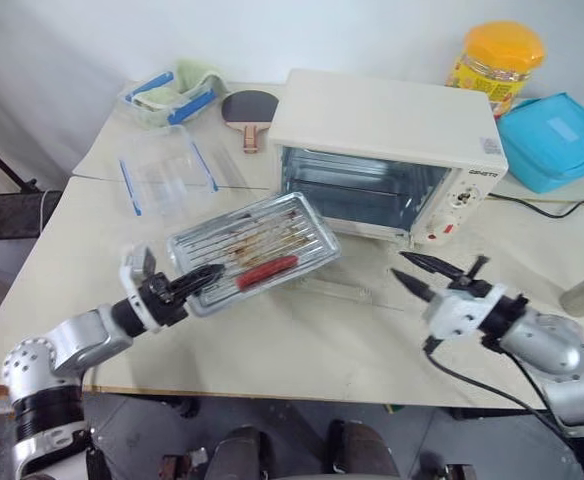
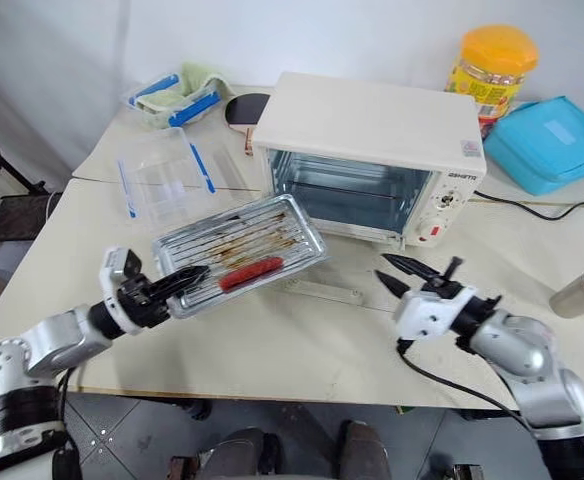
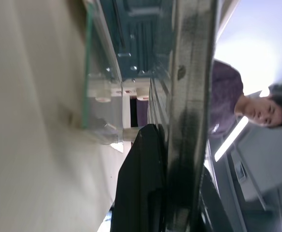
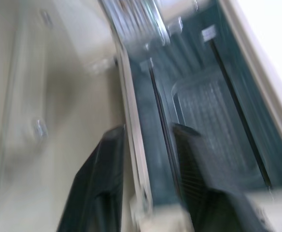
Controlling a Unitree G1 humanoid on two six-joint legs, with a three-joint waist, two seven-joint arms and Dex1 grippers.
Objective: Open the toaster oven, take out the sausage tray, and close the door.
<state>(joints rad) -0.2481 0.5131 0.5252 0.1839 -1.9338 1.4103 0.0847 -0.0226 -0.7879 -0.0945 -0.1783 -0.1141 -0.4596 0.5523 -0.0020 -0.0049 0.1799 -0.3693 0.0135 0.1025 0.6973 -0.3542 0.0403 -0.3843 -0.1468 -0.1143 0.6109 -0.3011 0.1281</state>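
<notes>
Sausage tray (image 1: 254, 252): silver, ridged, one red sausage (image 1: 266, 270); held out over the bench's (image 1: 302, 345) middle, left of the lowered glass door (image 1: 344, 291). Left gripper (image 1: 200, 280): fingers clamped on the tray's near-left rim. Right gripper (image 1: 419, 275): fingers apart, empty, before the toaster oven's (image 1: 387, 155) right front. Oven stood open toward the bench's far edge.

The toaster oven (image 1: 387, 150) stands at the back of the surface (image 1: 302, 340), its door (image 1: 337, 290) folded flat in front. The sausage tray (image 1: 257, 250) sits left of the door, held off the surface by the left gripper (image 1: 197, 283). The right gripper (image 1: 424, 275) hangs right of the door.
</notes>
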